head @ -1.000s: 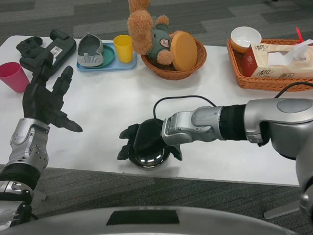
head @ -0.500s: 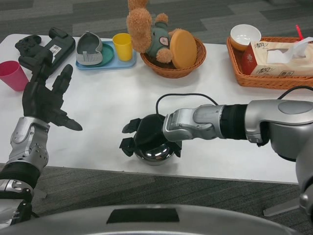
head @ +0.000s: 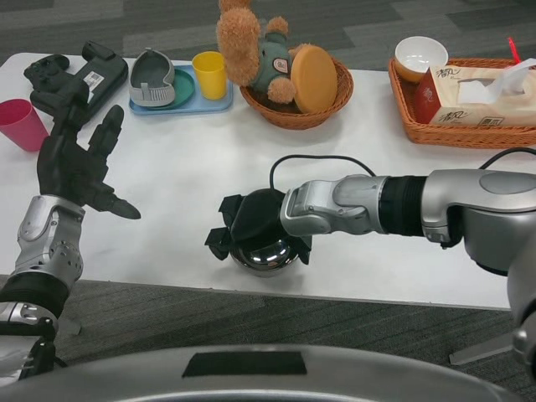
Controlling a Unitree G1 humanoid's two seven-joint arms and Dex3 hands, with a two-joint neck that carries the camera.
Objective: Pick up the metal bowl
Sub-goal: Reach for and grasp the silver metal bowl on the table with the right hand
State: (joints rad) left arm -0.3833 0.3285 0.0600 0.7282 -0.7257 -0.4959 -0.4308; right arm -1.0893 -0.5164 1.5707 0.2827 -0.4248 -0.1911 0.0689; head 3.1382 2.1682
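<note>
Metal bowl (head: 265, 255) is gripped from above by the right robot hand (head: 254, 226), yet seems unlifted from the tabletop (head: 193, 159); raising remains. Left robot hand (head: 74, 163) is spread, empty.

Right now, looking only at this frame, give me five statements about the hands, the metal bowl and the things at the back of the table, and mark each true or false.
1. The right hand covers the metal bowl from above. True.
2. The left hand holds the pink cup. False: it holds nothing, fingers spread, apart from the cup.
3. The metal bowl sits near the table's front edge. True.
4. The yellow cup stands in the round wicker basket. False: it stands on the blue tray; the basket holds a plush toy.
5. The tissue box lies in the rectangular basket at the right. True.
</note>
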